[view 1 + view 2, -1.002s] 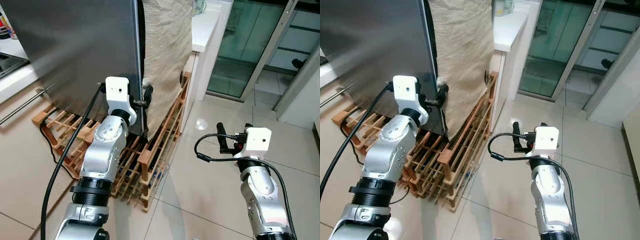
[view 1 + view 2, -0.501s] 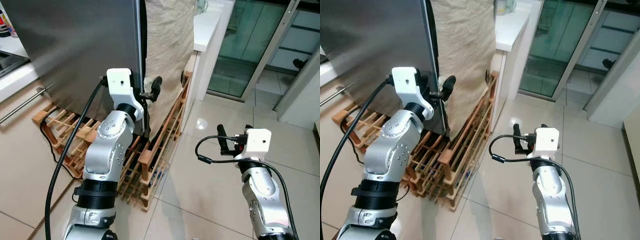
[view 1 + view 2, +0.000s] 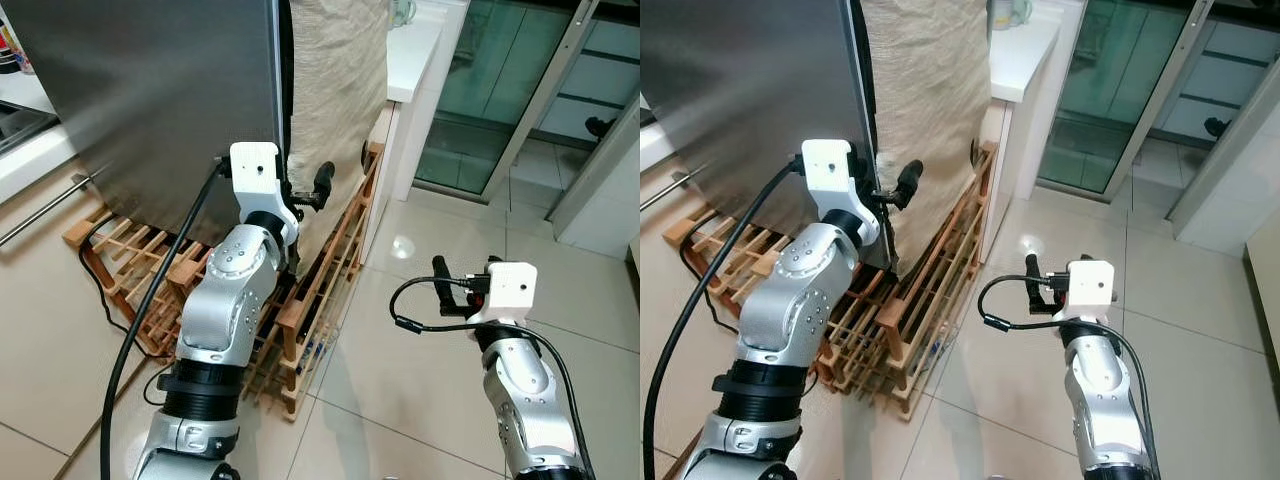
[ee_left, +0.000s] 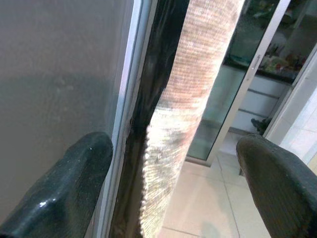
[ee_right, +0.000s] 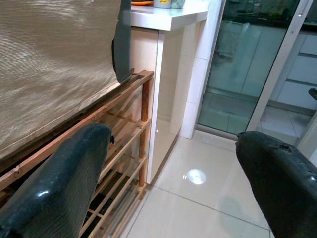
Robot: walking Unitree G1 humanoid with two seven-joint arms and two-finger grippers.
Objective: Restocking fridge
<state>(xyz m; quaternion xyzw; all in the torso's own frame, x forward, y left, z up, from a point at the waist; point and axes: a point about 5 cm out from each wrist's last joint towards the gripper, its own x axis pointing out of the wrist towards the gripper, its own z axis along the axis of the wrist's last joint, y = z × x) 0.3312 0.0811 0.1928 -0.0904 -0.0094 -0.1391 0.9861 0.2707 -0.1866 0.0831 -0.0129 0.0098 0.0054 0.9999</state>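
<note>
The fridge's steel door (image 3: pixel 150 90) stands shut at the upper left, and a beige woven cloth (image 3: pixel 335 90) hangs down the fridge's side. My left gripper (image 3: pixel 306 190) is raised at the door's right edge, open. In the left wrist view one finger (image 4: pixel 74 178) lies against the steel face. The dark door seam (image 4: pixel 148 124) and the cloth run between the fingers. My right gripper (image 3: pixel 460 275) hovers low over the tiled floor at the right, open and holding nothing. It points toward the glass doors.
A wooden slatted rack (image 3: pixel 300 300) lies under and beside the fridge, with a black cable (image 3: pixel 100 290) on the floor at its left. A white counter (image 3: pixel 415 50) stands behind the cloth. Glass sliding doors (image 3: pixel 500 90) fill the back right. Bare tiles (image 3: pixel 400 400) lie between my arms.
My left gripper has risen slightly and edged right, staying at the door's right edge beside the cloth. The right arm has hardly moved.
</note>
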